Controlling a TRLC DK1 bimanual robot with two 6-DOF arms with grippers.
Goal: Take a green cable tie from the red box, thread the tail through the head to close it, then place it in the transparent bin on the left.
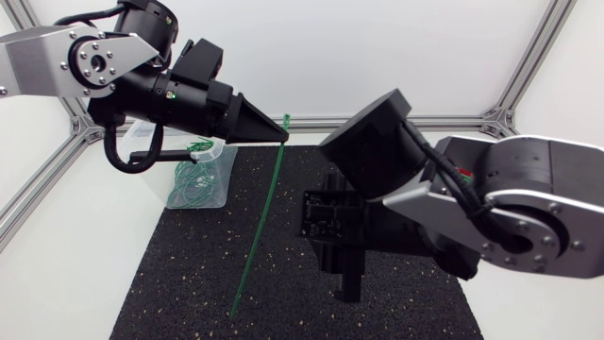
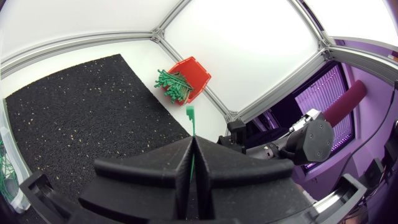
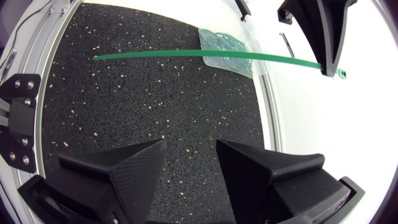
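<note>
Head view: bin (image 1: 209, 181) sits at the left edge of the mat (image 1: 179, 274). Left gripper (image 1: 281, 130) is up beside it, pinching a tie (image 1: 257, 236) near its head, tail hanging toward the mat. Left wrist view: red box (image 2: 198, 73) is ahead. Right wrist view: right gripper (image 3: 191, 146) is well above the mat, fingers spread.

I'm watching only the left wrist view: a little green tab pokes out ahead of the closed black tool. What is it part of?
Observer: A long green plastic cable tie. The left tool grips it near the head, and its tail runs far out over the black speckled mat.
Operator: Is the other tool helping?
Observer: No. The right tool is open, empty and apart from the tie.
Operator: Anything in the bin on the left?
Observer: Yes, the transparent plastic bin holds a tangle of green ties.
</note>
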